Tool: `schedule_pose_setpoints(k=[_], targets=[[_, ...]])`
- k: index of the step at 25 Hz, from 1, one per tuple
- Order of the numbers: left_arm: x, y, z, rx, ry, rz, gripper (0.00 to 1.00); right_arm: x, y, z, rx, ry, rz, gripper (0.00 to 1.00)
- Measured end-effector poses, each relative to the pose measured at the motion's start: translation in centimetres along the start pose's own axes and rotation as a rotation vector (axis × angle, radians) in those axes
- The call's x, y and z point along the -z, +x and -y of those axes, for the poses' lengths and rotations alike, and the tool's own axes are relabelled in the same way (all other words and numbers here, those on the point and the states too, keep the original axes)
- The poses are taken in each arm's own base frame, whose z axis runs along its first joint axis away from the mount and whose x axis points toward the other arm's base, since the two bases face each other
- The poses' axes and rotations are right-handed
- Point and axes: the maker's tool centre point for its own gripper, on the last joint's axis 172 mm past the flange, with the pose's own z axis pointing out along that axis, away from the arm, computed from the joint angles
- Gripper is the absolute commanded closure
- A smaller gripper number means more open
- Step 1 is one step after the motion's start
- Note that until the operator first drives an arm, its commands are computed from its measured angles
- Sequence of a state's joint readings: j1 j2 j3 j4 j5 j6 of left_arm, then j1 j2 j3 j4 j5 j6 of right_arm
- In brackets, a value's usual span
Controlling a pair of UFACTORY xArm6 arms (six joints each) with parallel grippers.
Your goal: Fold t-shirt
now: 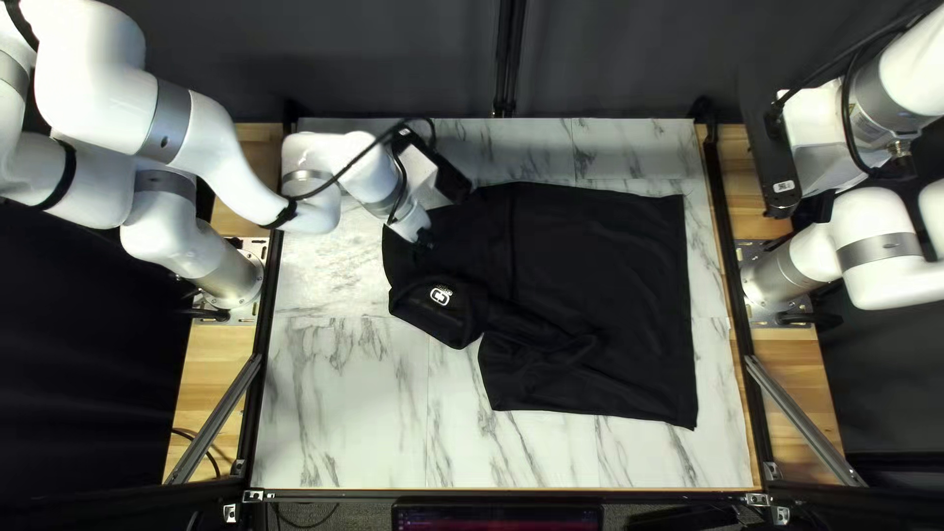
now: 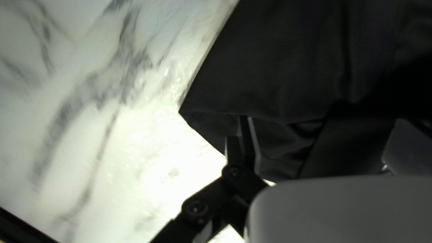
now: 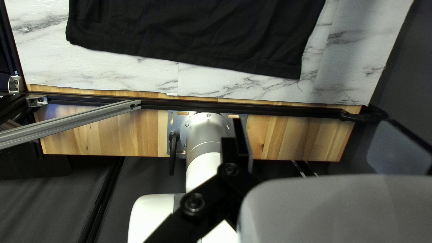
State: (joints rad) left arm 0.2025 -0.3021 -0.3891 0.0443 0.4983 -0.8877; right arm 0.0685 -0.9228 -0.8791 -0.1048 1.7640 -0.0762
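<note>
A black t-shirt [image 1: 582, 295] lies mostly flat on the marble table [image 1: 346, 398], right of centre in the top left view. Its left side is bunched, with a rolled part carrying a white mark [image 1: 441, 296]. My left gripper [image 1: 425, 239] hangs low at the shirt's far left edge, just behind that bunch. In the left wrist view one black finger [image 2: 241, 141] stands over the folded cloth edge [image 2: 270, 84]; nothing is pinched, and the gripper is open. My right gripper [image 3: 303, 135] is open and holds nothing, pulled back over its own base [image 3: 202, 135] beyond the table's right edge.
Bare marble stretches along the table's left and near sides. Wooden strips [image 1: 214, 369] and black metal rails [image 1: 737, 295] border the table. In the right wrist view the shirt's right hem [image 3: 216, 60] lies close to the table's right edge.
</note>
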Motion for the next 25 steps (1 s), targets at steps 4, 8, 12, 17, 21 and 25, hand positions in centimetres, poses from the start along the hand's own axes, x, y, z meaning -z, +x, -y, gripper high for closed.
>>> schedule_pose_setpoints(k=[4, 8, 12, 17, 21, 25], targets=[[0.1, 0.1, 0.3, 0.093, -0.009, -0.008, 0.0, 0.0, 0.0, 0.0, 0.0, 0.0, 0.0, 0.0], [-0.3, 0.4, 1.4, 0.026, 0.025, 0.003, 0.0, 0.0, 0.0, 0.0, 0.0, 0.0, 0.0, 0.0], [-0.6, 0.6, 3.7, -0.084, 0.06, 0.052, 0.0, 0.0, 0.0, 0.0, 0.0, 0.0, 0.0, 0.0], [0.1, 0.1, 4.9, -0.099, 0.067, 0.114, 0.0, 0.0, 0.0, 0.0, 0.0, 0.0, 0.0, 0.0], [-0.2, -0.1, 5.1, -0.083, 0.066, 0.116, 0.0, 0.0, 0.0, 0.0, 0.0, 0.0, 0.0, 0.0], [-1.3, 0.0, 6.0, -0.051, 0.044, 0.114, 0.0, 0.0, 0.0, 0.0, 0.0, 0.0, 0.0, 0.0]])
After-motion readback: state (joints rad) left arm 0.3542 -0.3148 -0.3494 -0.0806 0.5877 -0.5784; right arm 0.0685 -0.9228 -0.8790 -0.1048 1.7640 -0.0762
